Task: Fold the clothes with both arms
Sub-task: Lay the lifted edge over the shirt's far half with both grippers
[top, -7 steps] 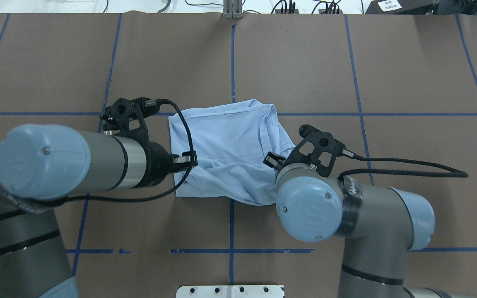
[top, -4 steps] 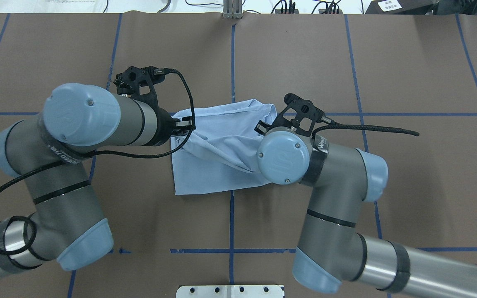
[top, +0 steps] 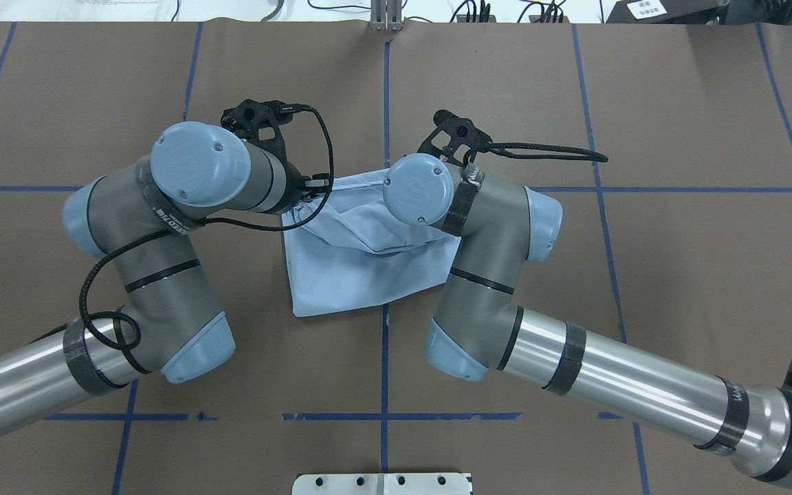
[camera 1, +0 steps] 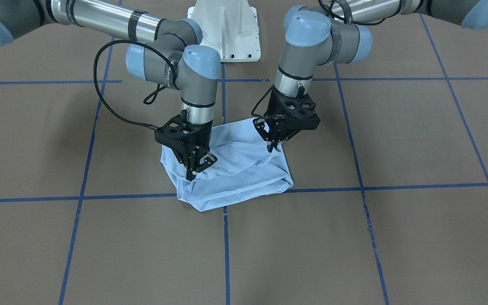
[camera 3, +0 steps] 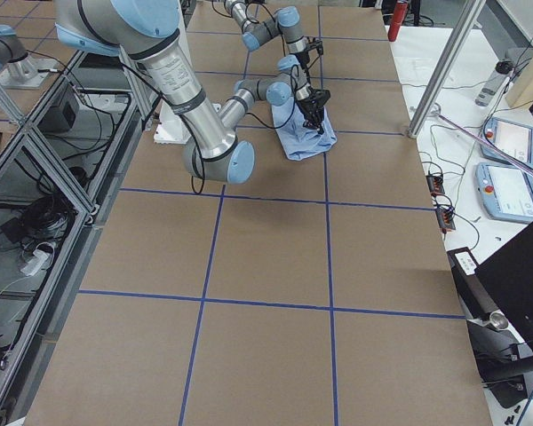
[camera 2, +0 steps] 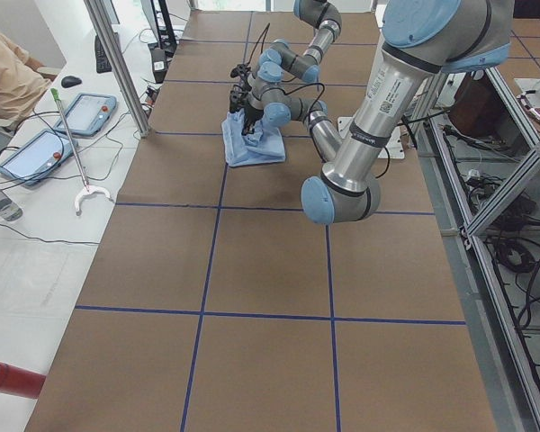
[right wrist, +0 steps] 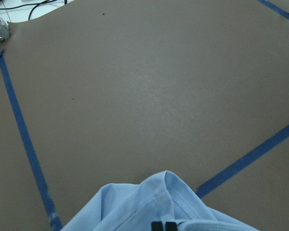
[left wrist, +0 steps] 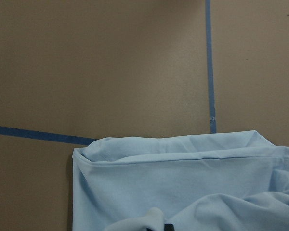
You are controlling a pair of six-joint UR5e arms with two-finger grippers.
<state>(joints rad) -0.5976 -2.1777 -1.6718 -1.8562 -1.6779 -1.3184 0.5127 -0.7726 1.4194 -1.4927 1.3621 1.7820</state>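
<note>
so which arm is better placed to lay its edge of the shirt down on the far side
Probably the right: the right pincer grips the T-shirt further out, near the far fold, while the left pincer holds its edge back, nearer the robot's side.

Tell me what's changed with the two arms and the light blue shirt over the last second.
The silver-grey left arm and silver-grey right arm both swung forward, away from the robot's base. Their jaws stayed shut on the light blue fabric T-shirt and carried its upper layer toward the far edge. Nothing was let go. The T-shirt's bottom layer stayed roughly in place on the brown paper-covered table.
</note>
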